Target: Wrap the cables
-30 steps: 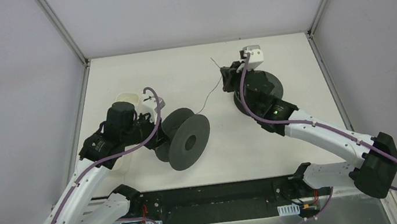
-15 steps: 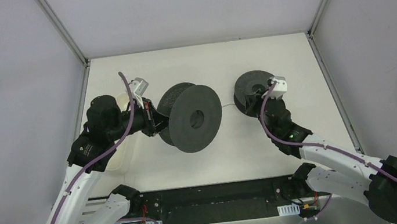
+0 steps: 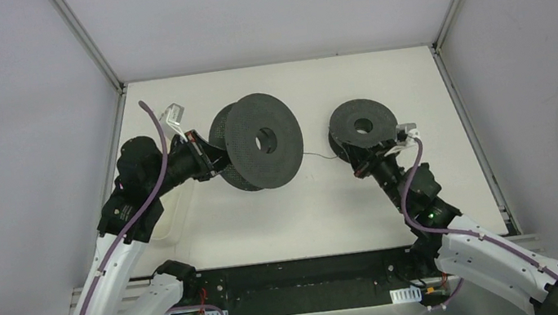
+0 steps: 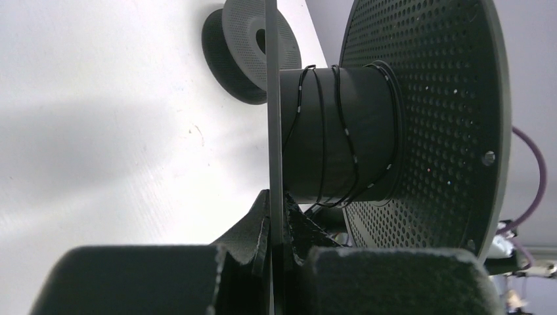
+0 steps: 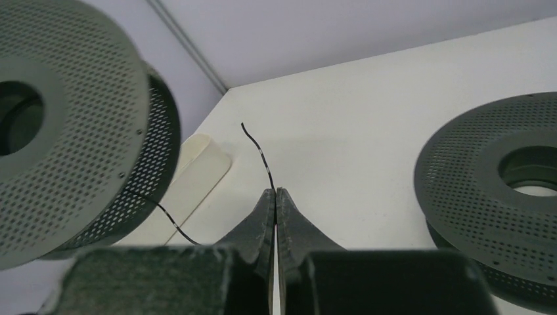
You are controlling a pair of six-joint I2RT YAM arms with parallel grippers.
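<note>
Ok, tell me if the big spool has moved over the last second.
Yes: the big spool moved away from the near side, toward the far edge of the table.

Your left gripper [image 3: 209,161] holds a large black spool [image 3: 263,139] on edge, by its rear flange, over the white table [image 3: 284,214]. A thin dark cable [image 3: 317,156] (barely visible against the white) runs from that spool to your right gripper [image 3: 352,159], just beside a smaller spool [image 3: 362,123] lying flat.
</note>
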